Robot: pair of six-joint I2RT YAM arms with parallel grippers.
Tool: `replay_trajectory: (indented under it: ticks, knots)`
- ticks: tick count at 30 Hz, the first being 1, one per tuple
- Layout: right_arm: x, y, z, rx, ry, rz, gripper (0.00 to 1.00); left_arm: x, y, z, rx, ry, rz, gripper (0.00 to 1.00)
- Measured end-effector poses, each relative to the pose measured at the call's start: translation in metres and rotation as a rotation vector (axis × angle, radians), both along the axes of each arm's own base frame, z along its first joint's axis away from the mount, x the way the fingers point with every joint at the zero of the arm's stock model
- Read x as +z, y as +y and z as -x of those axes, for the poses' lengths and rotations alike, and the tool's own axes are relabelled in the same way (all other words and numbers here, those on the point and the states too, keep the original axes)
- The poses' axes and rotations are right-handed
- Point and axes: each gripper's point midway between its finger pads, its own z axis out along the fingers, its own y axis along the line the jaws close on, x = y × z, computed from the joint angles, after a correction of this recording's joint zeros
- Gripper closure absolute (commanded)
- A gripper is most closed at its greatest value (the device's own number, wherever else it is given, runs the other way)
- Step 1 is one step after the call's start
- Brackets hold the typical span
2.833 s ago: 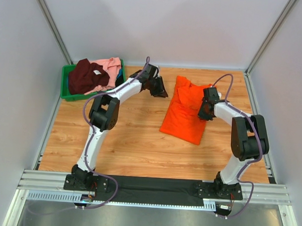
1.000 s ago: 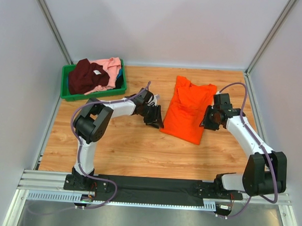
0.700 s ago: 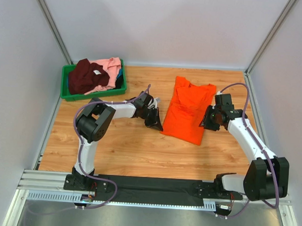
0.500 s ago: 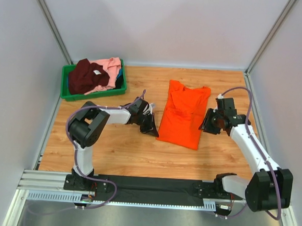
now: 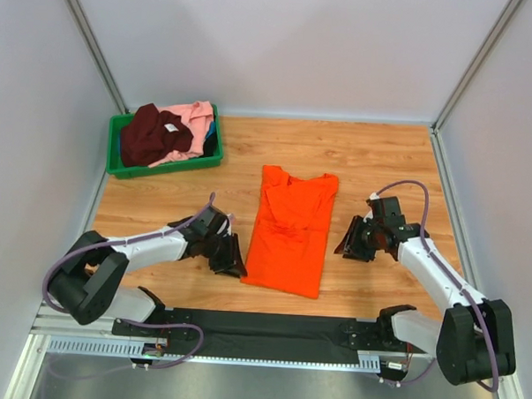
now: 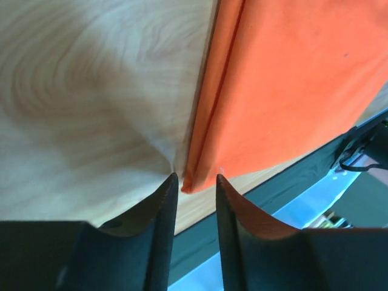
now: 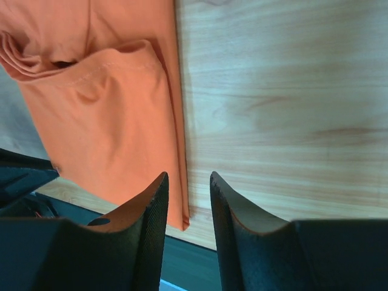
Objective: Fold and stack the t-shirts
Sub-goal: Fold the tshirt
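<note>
The left gripper (image 6: 196,177) sits low on the table (image 5: 382,160) with its jaws parted and nothing clamped. The near left corner of the orange t-shirt (image 5: 289,231) lies right at its fingertips, touching or almost so. That fits an arm placed at the hem corner, either to take it or just after letting it go; the pictures do not show which.

The right gripper (image 7: 188,174) is also parted and empty. It hovers beside the shirt's right edge, apart from the cloth in the overhead view. The wrist view looks down that long folded edge, and the gripper seems lined up with the other hem corner.

The orange shirt lies flat in the near middle of the table between the two arms. Its sides are folded inward to make a narrow strip, with the collar at the far end and the hem near the table's front edge. It probably still needs a crosswise fold, which would explain one gripper at each side of the hem.

At the far left stands the green bin (image 5: 166,167). A crumpled maroon t-shirt (image 5: 152,134) with a white neck label is piled in it against a light pink t-shirt (image 5: 197,115). Both are unfolded and well apart from the arms.
</note>
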Motion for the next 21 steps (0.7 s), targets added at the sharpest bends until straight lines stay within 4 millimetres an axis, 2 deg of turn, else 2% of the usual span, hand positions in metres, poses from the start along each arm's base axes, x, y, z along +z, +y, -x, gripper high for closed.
replay_trajectory:
  ticks: [3,6,7,10,12,16,21]
  knots:
    - [0.001,0.008,-0.011,0.018,-0.036,-0.020,0.65,0.005,0.007,0.005,0.012,0.005,-0.023,0.55]
    - [0.001,0.015,-0.022,0.030,-0.066,-0.048,0.67,0.017,0.006,-0.008,0.012,-0.033,-0.050,0.54]
    - [0.000,0.017,-0.026,0.036,-0.070,-0.059,0.69,0.023,0.004,-0.015,0.008,-0.052,-0.051,0.55]
    - [-0.006,0.023,-0.038,0.047,-0.068,-0.076,0.70,0.044,-0.009,-0.058,-0.003,-0.139,-0.039,0.56]
    - [-0.010,0.025,-0.045,0.052,-0.062,-0.075,0.70,0.049,-0.014,-0.082,-0.008,-0.173,-0.040,0.57]
    - [-0.011,0.029,-0.064,0.066,-0.072,-0.074,0.69,0.039,-0.018,-0.118,-0.016,-0.179,-0.064,0.59]
    - [-0.021,0.032,-0.077,0.084,-0.066,-0.063,0.69,0.018,-0.017,-0.133,-0.021,-0.138,-0.085,0.59]
